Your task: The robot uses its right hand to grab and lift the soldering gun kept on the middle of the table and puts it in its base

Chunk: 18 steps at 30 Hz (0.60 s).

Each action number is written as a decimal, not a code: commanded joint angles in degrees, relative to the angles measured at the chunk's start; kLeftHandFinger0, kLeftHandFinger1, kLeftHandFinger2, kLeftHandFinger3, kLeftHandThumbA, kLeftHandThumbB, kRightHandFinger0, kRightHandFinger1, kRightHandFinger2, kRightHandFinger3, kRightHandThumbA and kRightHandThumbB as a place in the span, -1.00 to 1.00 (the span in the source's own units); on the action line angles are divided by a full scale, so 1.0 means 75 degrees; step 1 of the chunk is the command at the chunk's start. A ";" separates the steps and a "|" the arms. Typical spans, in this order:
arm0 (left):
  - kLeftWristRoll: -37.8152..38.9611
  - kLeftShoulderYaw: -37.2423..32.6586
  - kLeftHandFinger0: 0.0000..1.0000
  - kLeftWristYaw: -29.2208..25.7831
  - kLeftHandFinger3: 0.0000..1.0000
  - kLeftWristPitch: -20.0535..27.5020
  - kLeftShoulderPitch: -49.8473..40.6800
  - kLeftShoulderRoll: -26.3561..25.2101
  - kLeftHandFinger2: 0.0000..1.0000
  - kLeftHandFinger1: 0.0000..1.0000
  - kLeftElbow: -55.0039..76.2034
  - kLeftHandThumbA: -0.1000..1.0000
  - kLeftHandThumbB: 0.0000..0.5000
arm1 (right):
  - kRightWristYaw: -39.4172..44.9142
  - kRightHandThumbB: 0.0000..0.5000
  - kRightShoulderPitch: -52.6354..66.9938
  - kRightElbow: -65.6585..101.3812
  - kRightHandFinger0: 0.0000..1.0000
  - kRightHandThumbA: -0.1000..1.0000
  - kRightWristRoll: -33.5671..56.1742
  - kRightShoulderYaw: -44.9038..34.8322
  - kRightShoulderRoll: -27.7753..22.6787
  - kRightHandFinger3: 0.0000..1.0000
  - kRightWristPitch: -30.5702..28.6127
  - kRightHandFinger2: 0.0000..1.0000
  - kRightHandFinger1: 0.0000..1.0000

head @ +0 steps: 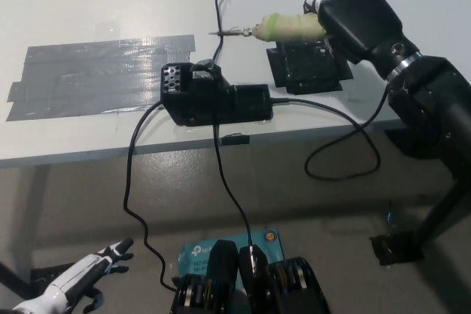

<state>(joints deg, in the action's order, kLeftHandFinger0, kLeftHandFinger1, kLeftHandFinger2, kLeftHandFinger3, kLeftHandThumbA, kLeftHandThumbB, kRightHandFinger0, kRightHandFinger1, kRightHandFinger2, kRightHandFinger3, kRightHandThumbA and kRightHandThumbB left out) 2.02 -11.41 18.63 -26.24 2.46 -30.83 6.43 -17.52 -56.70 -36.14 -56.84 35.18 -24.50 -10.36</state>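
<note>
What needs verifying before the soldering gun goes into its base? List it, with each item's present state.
1. Right hand shut on the soldering gun: ok.
2. Gun lifted clear of the table: ok.
3. Tip pointing toward picture left, above the black base: ok.
4. Tip lined up with the base's opening: cannot tell.
5. Cable hanging slack off the table edge, not snagged: ok.
6. Left hand low at lower left, away from the work: ok.
</note>
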 commanded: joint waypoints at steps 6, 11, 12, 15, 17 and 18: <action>-0.0086 0.0063 1.00 0.0203 1.00 -0.0092 -0.0018 -0.0099 1.00 0.83 0.0097 1.00 1.00 | 0.0337 -0.09 -0.0348 0.0236 -1.00 -1.00 -0.0109 -0.0092 -0.0288 -0.76 -0.0425 -1.00 -1.00; -0.0063 0.0064 1.00 0.0225 1.00 -0.0092 0.0003 -0.0073 1.00 0.82 0.0121 1.00 1.00 | 0.0144 -0.61 -0.0412 0.0042 -1.00 -1.00 -0.0286 -0.0013 -0.0251 -0.86 -0.0513 -0.72 -1.00; -0.0070 0.0063 1.00 0.0221 1.00 -0.0092 0.0012 -0.0068 1.00 0.82 0.0124 1.00 1.00 | 0.0099 -0.65 -0.0433 -0.0003 -1.00 -1.00 -0.0253 -0.0022 -0.0229 -0.84 -0.0587 -0.73 -1.00; -0.0142 0.0017 1.00 0.0220 1.00 -0.0092 0.0028 -0.0057 1.00 0.81 0.0112 1.00 1.00 | 0.0124 -0.78 -0.0433 0.0012 -1.00 -1.00 -0.0243 -0.0040 -0.0199 -1.00 -0.0622 -0.73 -1.00; -0.0169 0.0009 1.00 0.0215 1.00 -0.0092 0.0030 -0.0055 1.00 0.76 0.0133 1.00 1.00 | 0.0093 -0.82 -0.0460 -0.0052 -1.00 -1.00 -0.0292 -0.0001 -0.0152 -0.96 -0.0665 -0.68 -1.00; -0.0164 0.0011 1.00 0.0216 1.00 -0.0092 0.0029 -0.0046 1.00 0.75 0.0136 1.00 1.00 | 0.0076 -0.82 -0.0463 -0.0068 -1.00 -1.00 -0.0332 0.0012 -0.0142 -0.95 -0.0660 -0.68 -1.00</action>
<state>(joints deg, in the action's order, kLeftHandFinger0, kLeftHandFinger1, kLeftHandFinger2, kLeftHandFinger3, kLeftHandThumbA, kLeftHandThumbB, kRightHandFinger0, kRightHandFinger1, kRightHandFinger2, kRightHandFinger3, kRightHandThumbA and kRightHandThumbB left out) 1.54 -11.56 19.39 -26.24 2.52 -30.83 6.43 -15.64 -56.70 -36.78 -58.31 35.79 -25.06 -14.05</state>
